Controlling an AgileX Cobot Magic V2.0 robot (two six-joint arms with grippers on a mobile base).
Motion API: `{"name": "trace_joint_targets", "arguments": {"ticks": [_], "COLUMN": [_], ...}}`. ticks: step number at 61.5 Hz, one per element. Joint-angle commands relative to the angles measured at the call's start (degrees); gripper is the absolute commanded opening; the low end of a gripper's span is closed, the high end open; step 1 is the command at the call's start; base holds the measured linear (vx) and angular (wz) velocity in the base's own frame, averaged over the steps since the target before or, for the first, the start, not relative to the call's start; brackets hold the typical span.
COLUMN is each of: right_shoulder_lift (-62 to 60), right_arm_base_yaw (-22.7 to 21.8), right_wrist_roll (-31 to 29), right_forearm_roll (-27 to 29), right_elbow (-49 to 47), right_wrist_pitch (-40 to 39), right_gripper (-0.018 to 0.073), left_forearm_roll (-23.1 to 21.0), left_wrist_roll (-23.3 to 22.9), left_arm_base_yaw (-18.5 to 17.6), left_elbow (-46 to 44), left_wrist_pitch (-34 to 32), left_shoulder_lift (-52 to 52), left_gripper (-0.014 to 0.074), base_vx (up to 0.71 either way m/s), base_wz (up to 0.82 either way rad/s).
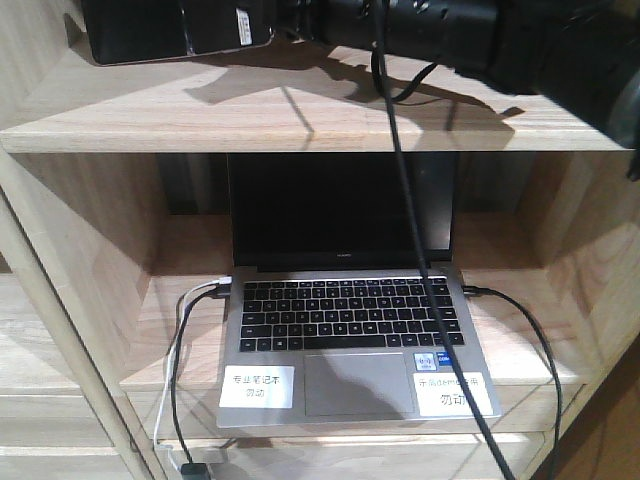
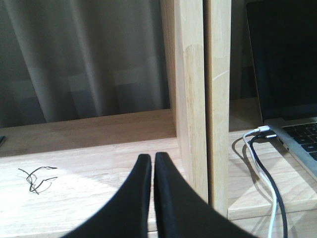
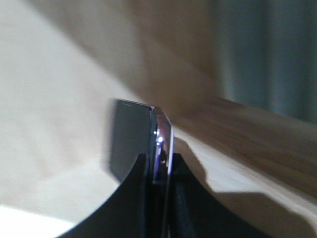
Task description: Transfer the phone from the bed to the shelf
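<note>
Gripping the phone [image 3: 157, 148] by its flat faces, our right gripper [image 3: 159, 173] has its two black fingers [image 3: 136, 198] pressed against the phone's opposite faces, so the jaws stand only as far apart as the phone is thick. In the right wrist view we see the phone edge-on: its dark glossy face turns to the left of the gripper, its shiny rim catches light, and its long axis runs straight ahead, away from the fingers, over the pale board of the shelf [image 3: 59, 124].

In the front-facing view the phone [image 1: 180, 30] sits at the tip of our right arm [image 1: 480, 40], above the upper board of the shelf [image 1: 300, 115], its long axis running across the picture and away from the arm. A white sticker [image 1: 245, 25] shows on the end nearest the gripper. We cannot tell whether the phone touches the board or hangs just above it; its shadow falls on the wood below.

Our left gripper [image 2: 152, 163] has its fingers closed together with only a hairline between them, holding nothing. It hovers over a lower board, with a wooden upright [image 2: 198, 99] just to its right. Beyond that upright, an open laptop [image 1: 345, 310] with cables [image 2: 262, 168] plugged into its side sits in the neighbouring compartment.
</note>
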Motion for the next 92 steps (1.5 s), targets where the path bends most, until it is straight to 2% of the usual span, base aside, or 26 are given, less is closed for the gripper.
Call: {"name": "trace_joint_targets", "arguments": {"ticks": [1,13,19,24,38,42,47,58,72,77,85,92], "right_shoulder_lift": [-1.96,-1.55,-1.55,-1.55,-1.55,-1.55,-1.55,-2.30,-5.54,-7.32,-9.91,-12.29], "right_arm_base_yaw": [-0.23,-0.23,-0.23,-0.23,-0.23,-0.23,-0.23,-0.23,-0.46,-1.04,-3.37,-5.97], "right_wrist_roll": [-2.56,-3.85,-5.14,-5.64,-5.72,-5.72,-5.72,-5.31,-1.42,2.40,11.67,19.81], "right_forearm_roll": [2.45,2.39,2.39,2.39,2.44,2.44,2.44,1.62,-5.17,-7.29,-10.57,-15.72], "right_elbow": [-2.12,-2.12,-2.12,-2.12,-2.12,-2.12,-2.12,-2.12,-2.12,-2.12,-2.12,-2.12], "right_wrist_pitch": [-0.98,-2.71,-3.42,-3.84,-7.42,-8.53,-8.77,-8.72,-8.90,-8.83,-8.09,-4.83], "right_gripper": [-0.0002,0.0017,0.0078,0.0165,0.0540,0.0621,0.0680,0.0677,0.0614,0.0588,0.0550,0.0510], "left_forearm_roll": [-0.52,-0.52,-0.52,-0.52,-0.52,-0.52,-0.52,-0.52,-0.52,-0.52,-0.52,-0.52], "left_wrist_roll": [-0.33,-0.33,-0.33,-0.33,-0.33,-0.33,-0.33,-0.33,-0.33,-0.33,-0.33,-0.33], "left_arm_base_yaw": [-0.33,-0.33,-0.33,-0.33,-0.33,-0.33,-0.33,-0.33,-0.33,-0.33,-0.33,-0.33], "left_elbow": [-1.32,-1.32,-1.32,-1.32,-1.32,-1.32,-1.32,-1.32,-1.32,-1.32,-1.32,-1.32], "left_wrist_pitch": [-4.08,-4.08,-4.08,-4.08,-4.08,-4.08,-4.08,-4.08,-4.08,-4.08,-4.08,-4.08], "left_shoulder_lift": [-0.25,-0.25,-0.25,-0.25,-0.25,-0.25,-0.25,-0.25,-0.25,-0.25,-0.25,-0.25], "left_gripper": [0.0001,0.0001,0.0001,0.0001,0.0001,0.0001,0.0001,0.0001,0.0001,0.0001,0.0001,0.0001], "base_vx": [0.00,0.00,0.00,0.00,0.00,0.00,0.00,0.00,0.00,0.00,0.00,0.00], "base_wz": [0.00,0.00,0.00,0.00,0.00,0.00,0.00,0.00,0.00,0.00,0.00,0.00]}}
